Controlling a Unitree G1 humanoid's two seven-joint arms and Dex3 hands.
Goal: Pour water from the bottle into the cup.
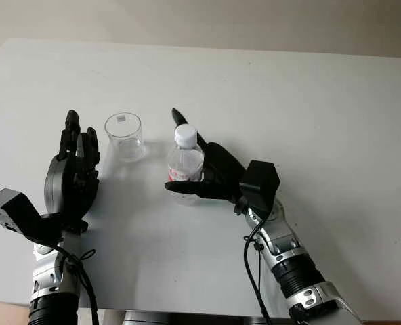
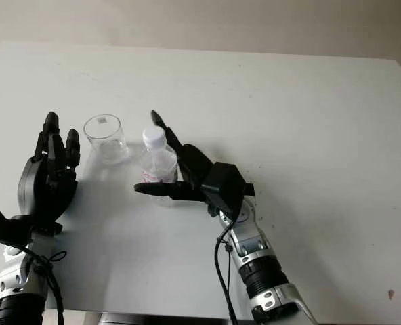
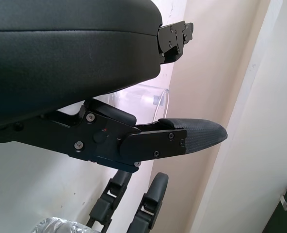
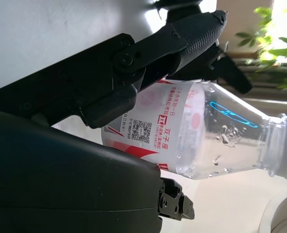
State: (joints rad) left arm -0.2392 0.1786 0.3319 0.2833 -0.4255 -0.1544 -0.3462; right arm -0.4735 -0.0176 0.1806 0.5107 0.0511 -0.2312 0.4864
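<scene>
The right hand cradles the capped bottle standing on the white worktop, fingers around its labelled body but not visibly clamped. The cup stands just beyond the bottle, beside the open left hand. A firm mid-body grasp should precede lifting; the cap looks still on.

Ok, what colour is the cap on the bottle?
White. The bottle cap shows best in the left eye view, above the right hand.
</scene>
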